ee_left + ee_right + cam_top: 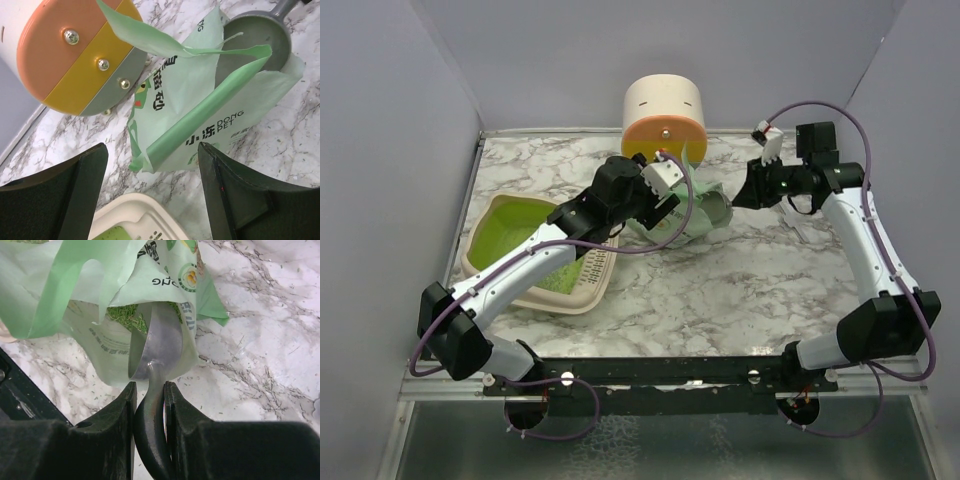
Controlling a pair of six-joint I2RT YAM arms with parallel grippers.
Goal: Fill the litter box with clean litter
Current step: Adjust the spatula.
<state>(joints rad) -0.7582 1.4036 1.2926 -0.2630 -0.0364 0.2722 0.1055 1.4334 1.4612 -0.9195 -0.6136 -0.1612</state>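
Handle of the scoop point(156, 347) clamped in right tool point(150, 390), bowl inside the mouth of the bag point(75, 285), litter point(122, 315) showing just beyond. Spread wide and grasping nothing, left tool point(152, 167) above the bag's edge and the rim of the litter box point(505, 225). Box on the desk point(770, 270) at left, just beside the bag; cylinder point(665, 115) behind both.

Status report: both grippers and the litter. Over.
Left gripper open, over the bag. Right gripper shut on scoop, bowl in bag mouth. Litter box partly under left arm.
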